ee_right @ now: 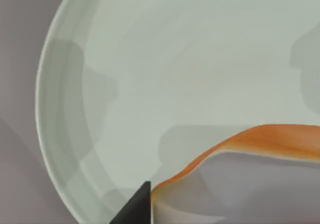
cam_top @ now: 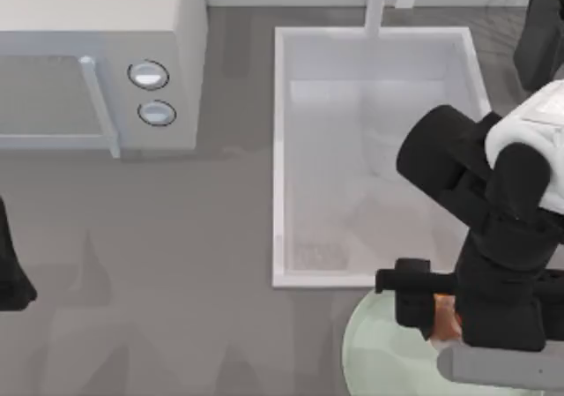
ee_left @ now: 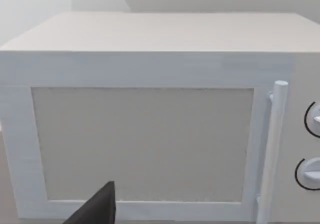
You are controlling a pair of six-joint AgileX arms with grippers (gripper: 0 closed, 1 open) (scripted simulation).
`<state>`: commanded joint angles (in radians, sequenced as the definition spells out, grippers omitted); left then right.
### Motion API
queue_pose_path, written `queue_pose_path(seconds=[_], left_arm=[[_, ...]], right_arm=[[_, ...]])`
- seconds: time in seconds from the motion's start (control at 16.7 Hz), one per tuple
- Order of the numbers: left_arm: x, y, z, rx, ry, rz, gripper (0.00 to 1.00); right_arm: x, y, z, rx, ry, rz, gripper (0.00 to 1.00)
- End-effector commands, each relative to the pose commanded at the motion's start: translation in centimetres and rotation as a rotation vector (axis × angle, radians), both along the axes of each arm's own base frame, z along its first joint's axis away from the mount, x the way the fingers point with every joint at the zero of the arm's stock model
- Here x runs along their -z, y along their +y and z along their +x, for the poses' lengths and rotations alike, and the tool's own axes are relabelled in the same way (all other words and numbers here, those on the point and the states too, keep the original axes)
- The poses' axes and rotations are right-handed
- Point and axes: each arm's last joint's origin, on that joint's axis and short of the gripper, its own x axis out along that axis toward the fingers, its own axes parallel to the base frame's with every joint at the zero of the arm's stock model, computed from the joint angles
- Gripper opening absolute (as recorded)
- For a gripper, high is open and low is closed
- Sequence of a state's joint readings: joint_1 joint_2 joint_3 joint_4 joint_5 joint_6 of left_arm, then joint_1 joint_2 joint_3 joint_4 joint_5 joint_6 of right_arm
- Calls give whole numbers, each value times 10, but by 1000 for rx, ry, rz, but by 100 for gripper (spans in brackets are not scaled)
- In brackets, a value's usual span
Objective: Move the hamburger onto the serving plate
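The serving plate [cam_top: 377, 354] is a pale mint-green disc at the table's front right, just below the sink. My right gripper [cam_top: 438, 315] hangs over the plate's upper part, shut on the hamburger [cam_top: 448, 320], of which a pinkish-orange sliver peeks out beside the black fingers. In the right wrist view the hamburger [ee_right: 260, 140] looms close with an orange edge over the plate [ee_right: 150, 74], and one dark fingertip [ee_right: 138, 206] rests against it. Whether the hamburger touches the plate is hidden. My left gripper [cam_top: 11, 277] is parked at the table's far left edge.
A white rectangular sink basin [cam_top: 280, 149] with a faucet [cam_top: 379, 3] sits behind the plate. A white microwave [cam_top: 97, 26] stands at the back left, door shut, and faces the left wrist camera [ee_left: 150, 134]. Bare grey tabletop lies between the left arm and the plate.
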<state>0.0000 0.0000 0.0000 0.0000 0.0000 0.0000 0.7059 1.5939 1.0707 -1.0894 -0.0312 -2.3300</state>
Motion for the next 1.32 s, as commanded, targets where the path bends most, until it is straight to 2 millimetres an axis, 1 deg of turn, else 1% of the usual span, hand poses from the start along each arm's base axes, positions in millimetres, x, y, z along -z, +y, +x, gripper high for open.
queue_pose_path(seconds=[0.18,0.54,0.66,0.96,1.2,1.32], left_arm=[[0,0,0,0,0,0,100],[0,0,0,0,0,0,100],[0,0,0,0,0,0,100],[0,0,0,0,0,0,100],[0,0,0,0,0,0,100],[0,0,0,0,0,0,100]], right_arm=[[-1,7,-6,-100,-14,12,0],[0,6,-5,-93,-10,9,0],[9,7,-5,-97,-11,10,0],[42,7,-6,-101,-15,13,0],[44,7,-6,-100,-14,12,0],[44,7,-6,-100,-14,12,15]])
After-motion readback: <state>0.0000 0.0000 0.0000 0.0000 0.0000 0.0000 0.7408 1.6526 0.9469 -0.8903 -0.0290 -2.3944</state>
